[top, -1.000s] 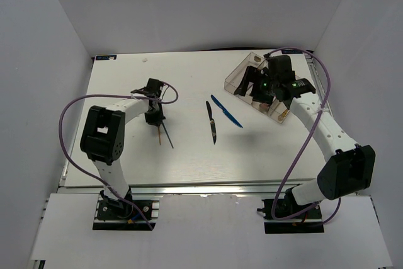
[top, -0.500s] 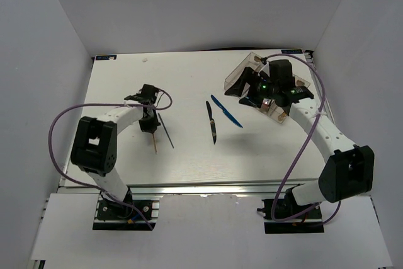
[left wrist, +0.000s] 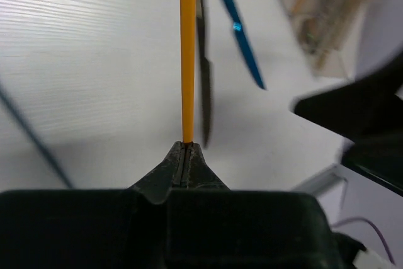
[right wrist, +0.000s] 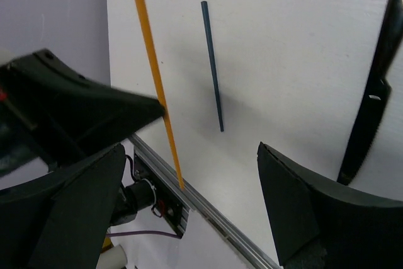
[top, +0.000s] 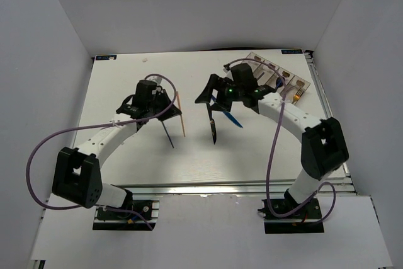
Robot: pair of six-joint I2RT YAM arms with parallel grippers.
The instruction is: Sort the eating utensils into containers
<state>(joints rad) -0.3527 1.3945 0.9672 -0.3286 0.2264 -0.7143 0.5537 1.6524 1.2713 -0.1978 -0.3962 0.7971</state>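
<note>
**Left pincer grips an orange chopstick; right pincer gapes over the knives**

The left pincer is clamped tight on one orange chopstick. The chopstick juts straight out and seems lifted off the white desk, probably for carrying to the tray. Taking the black knife as landmark:

- the orange chopstick hangs to its left;
- a dark chopstick lies further left;
- the blue knife lies just to its right;
- the clear compartment tray sits well off to its far right.

The right pincer hovers above this knife, spread wide and holding nothing, seemingly poised to take the orange chopstick from the left pincer.
</note>
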